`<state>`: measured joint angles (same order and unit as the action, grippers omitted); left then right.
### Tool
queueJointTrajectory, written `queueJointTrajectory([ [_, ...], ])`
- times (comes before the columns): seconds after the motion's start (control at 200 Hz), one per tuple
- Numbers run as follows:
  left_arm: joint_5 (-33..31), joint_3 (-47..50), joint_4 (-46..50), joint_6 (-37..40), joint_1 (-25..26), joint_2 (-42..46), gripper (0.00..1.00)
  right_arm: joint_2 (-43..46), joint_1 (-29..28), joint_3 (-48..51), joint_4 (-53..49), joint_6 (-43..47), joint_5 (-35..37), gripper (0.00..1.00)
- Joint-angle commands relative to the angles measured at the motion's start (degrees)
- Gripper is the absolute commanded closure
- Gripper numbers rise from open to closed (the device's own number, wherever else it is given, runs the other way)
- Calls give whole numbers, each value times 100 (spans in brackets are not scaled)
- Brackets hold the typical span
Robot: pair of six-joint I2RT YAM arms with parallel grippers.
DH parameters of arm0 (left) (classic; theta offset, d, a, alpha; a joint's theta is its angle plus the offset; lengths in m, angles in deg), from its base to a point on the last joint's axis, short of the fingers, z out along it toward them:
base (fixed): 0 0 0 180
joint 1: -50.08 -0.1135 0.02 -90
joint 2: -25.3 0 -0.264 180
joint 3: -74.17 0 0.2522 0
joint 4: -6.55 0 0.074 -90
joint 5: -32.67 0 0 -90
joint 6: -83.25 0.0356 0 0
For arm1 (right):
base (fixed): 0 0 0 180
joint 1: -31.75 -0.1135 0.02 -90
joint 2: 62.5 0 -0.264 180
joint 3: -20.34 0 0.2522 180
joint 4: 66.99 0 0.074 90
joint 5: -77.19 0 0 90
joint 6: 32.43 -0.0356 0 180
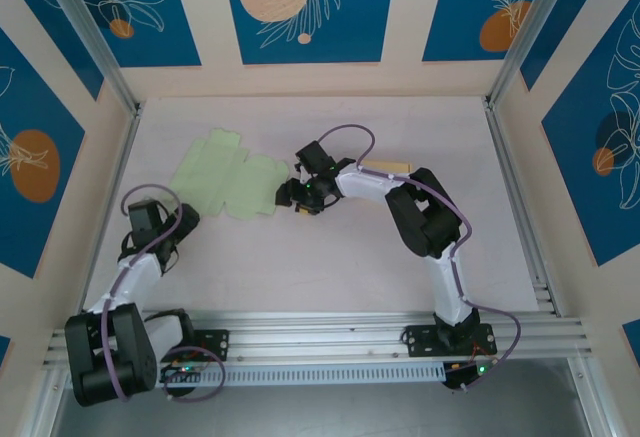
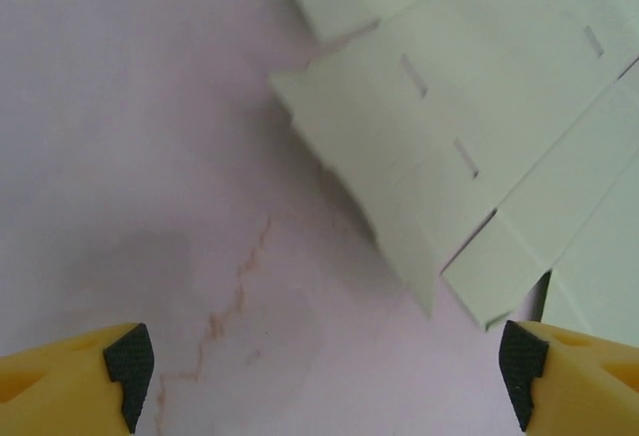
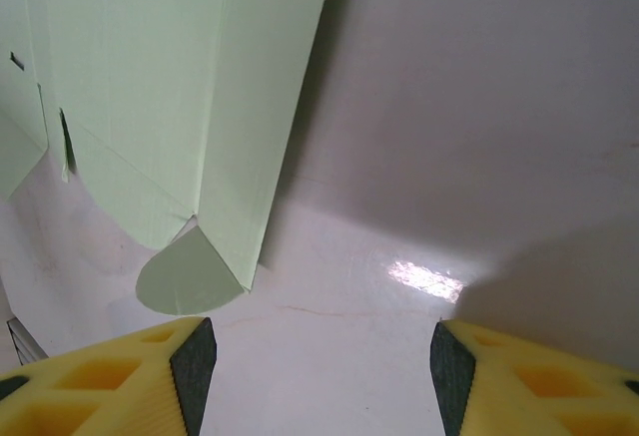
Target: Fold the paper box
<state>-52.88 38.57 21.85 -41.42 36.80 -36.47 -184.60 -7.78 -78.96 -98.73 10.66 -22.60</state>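
One thing to fold: the paper box (image 1: 230, 182) lies flat and unfolded on the table (image 1: 400, 277), with no panel raised that we can see.
Long axis: from the top view we read it as running from the far left toward the near right, its near-right end pointing at the right gripper (image 3: 315, 371).
Nearest end: in the right wrist view a rounded flap (image 3: 185, 276) closes that end, just ahead of the right gripper's left finger.
Box from the right jaws: ahead and to the left. We see bare table between the fingers, and the sheet's long edge runs straight away from them.
Right jaws: partly spread, holding nothing.
Box from the left jaws: ahead and to the right, with a slotted corner near the right finger; we cannot tell whether it touches.
Left jaws: the left gripper (image 2: 324, 376) is spread wide, with only table between the fingers.
Nearer arm: the right, by our reading.
Deciding relation: we judge the flap sits beside the right jaws, not between them, so a leftward shift would be needed before closing.
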Motion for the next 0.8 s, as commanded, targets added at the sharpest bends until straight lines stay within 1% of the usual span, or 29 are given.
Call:
queueJointTrajectory([
  [0.0,492,125,-424,-600,-57,-187,12,-73,-20,-178,-66,44,-213,39],
  [0.09,436,221,-718,-756,-61,-427,14,-53,-24,-176,-48,72,-217,39],
  [0.17,293,288,-1183,-873,-63,-743,22,-33,-25,-174,-48,90,-217,39],
  [0.27,250,96,-1583,-864,-58,-1300,25,12,-29,-175,-76,160,-226,39],
  [0.38,381,-157,-2064,-902,-61,-1978,31,136,-29,-117,-116,246,-137,39],
  [0.43,485,-250,-2295,-900,-66,-2243,39,200,-29,-96,-166,293,-68,39],
  [0.515,705,-349,-2680,-861,-62,-2519,57,343,-28,-52,-265,395,59,39],
  [0.575,878,-419,-2898,-802,-64,-2612,66,459,-24,-8,-339,489,173,39],
  [0.6,962,-448,-2989,-764,-64,-2632,71,505,-18,9,-369,526,229,38],
  [0.61,992,-469,-3016,-743,-60,-2635,75,532,-19,17,-383,537,248,39],
  [0.665,1197,-579,-3148,-622,-59,-2655,83,644,-7,59,-449,635,337,38],
  [0.67,1216,-590,-3158,-608,-64,-2655,85,657,0,61,-455,637,341,38],
  [0.715,1377,-706,-3211,-439,-57,-2635,94,757,27,109,-485,708,402,38],
  [0.745,1452,-791,-3178,-307,-57,-2602,96,834,43,158,-511,747,447,38],
  [0.795,1435,-925,-3014,-156,-54,-2515,96,949,82,236,-528,794,514,38],
])
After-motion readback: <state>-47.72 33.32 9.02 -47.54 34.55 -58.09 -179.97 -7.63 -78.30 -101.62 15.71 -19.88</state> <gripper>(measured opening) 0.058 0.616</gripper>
